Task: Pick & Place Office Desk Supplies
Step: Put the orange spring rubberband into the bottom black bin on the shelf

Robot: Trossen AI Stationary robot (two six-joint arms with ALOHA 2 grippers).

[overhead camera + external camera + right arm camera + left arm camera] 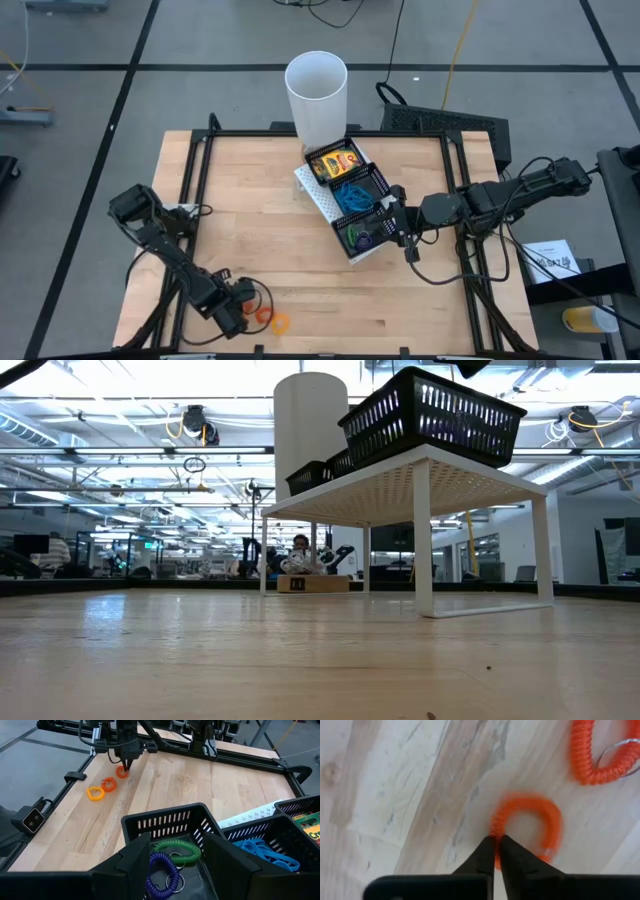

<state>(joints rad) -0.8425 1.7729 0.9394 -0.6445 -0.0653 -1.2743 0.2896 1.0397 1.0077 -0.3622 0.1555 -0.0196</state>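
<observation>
At the near left of the table the left gripper (496, 851) has its fingers pressed together on the rim of an orange coil loop (527, 827) that lies on the wood; a second orange coil loop (600, 755) with a metal ring lies just beside it, and in the right wrist view a yellow-orange coil loop (95, 793) sits beside those two, making three loose loops near the table's front left edge. Farther back and to the right stands a black mesh tray (375, 180) with three compartments, raised on a white perforated stand (420, 485) and set at an angle. The right gripper (175, 855) hovers over the tray's nearest compartment with its fingers partly open and nothing between them. In that compartment lie one green coil loop (177, 847) and one purple coil loop (162, 870), each with a metal ring. The middle compartment holds a tangle of blue loops (262, 851), too bunched to count. The farthest compartment holds a yellow-and-green crayon box (337, 162); only one shows clearly from above. Behind the tray, at the far edge of the table, stands a tall white cup (317, 95), upright
</observation>
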